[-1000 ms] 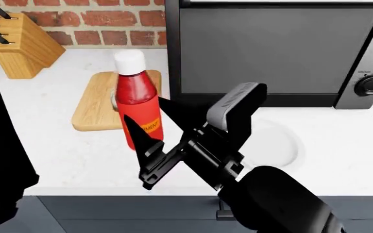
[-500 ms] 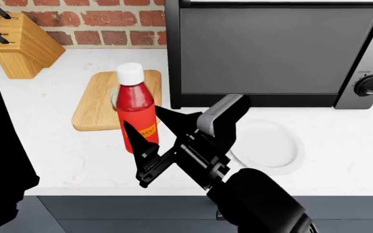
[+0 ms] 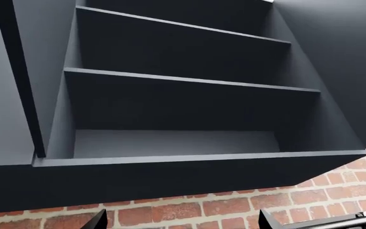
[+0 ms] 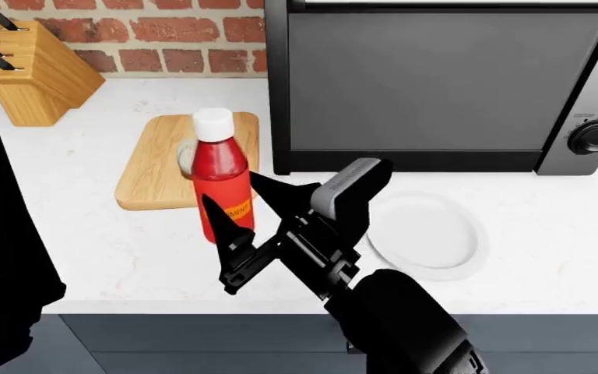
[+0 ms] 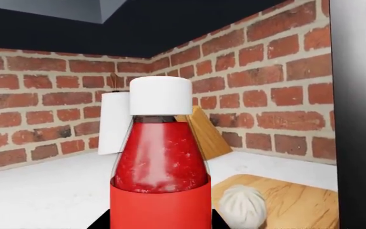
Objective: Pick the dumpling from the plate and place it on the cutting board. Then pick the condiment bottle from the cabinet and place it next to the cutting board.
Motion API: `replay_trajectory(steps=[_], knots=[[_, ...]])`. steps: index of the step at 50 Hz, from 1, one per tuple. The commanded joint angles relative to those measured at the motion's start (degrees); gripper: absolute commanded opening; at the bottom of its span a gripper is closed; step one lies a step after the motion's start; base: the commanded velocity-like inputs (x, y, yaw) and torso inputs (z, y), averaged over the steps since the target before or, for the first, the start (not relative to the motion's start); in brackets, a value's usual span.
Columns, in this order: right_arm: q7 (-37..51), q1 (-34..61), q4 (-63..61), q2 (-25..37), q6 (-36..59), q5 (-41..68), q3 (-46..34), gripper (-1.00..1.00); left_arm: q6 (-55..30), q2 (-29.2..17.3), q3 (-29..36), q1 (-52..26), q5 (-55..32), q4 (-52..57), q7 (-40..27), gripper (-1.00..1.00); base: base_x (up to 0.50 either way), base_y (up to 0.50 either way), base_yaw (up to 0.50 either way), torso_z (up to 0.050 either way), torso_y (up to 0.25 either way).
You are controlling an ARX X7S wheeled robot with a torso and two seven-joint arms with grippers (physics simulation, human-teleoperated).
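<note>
Your right hand (image 4: 245, 218) has its fingers closed on the condiment bottle (image 4: 221, 179), which is held upright at the counter (image 4: 91, 249) near the cutting board's (image 4: 153, 167) near edge — whether it touches the counter is unclear. The dumpling (image 5: 241, 204) already sits on the board; the plate (image 4: 434, 238) is bare. Your left hand (image 3: 183, 224) faces the cabinet (image 3: 170, 114) — spread, holding nothing.

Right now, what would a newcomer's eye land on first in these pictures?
The red condiment bottle is held upright at the counter near the cutting board's near edge, between the right gripper's closed fingers. Behind it the dumpling lies on the board; the plate sits bare.
</note>
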Motion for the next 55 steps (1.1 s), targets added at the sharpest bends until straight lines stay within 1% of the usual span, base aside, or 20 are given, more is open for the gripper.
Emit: replay_trajectory(steps=[1,8,26,37,55], knots=[[-1.2,0.8,2.1,-0.3,-2.5,-1.1,-0.5,-1.00,-0.2,-0.2,0.2,-0.3,0.0,0.1,-0.2,1.00,0.00,0.00,0.00,0.000,0.000],[-1.0,1.3,4.1,-0.6,-4.0,-1.4,-0.7,-1.00,0.0,-0.3,0.2,-0.1,0.1,0.2,-0.2,1.00,0.00,0.00,0.00,0.000,0.000],[-0.3,3.4,13.9,-3.0,-9.5,-3.9,-2.5,-1.00,0.5,-0.1,-0.2,0.8,0.2,0.3,-0.1,1.00,0.00,0.00,0.00,0.000,0.001],[0.3,2.8,15.4,-3.0,-10.0,-3.6,-4.4,-1.00,0.6,-0.3,-0.5,1.1,0.1,0.5,-0.2,1.00,0.00,0.00,0.00,0.000,0.001],[1.0,3.2,20.3,-3.7,-14.4,-2.9,-5.9,-1.00,0.6,-0.5,-0.4,0.8,0.2,0.4,-0.3,1.00,0.00,0.00,0.00,0.001,0.001]])
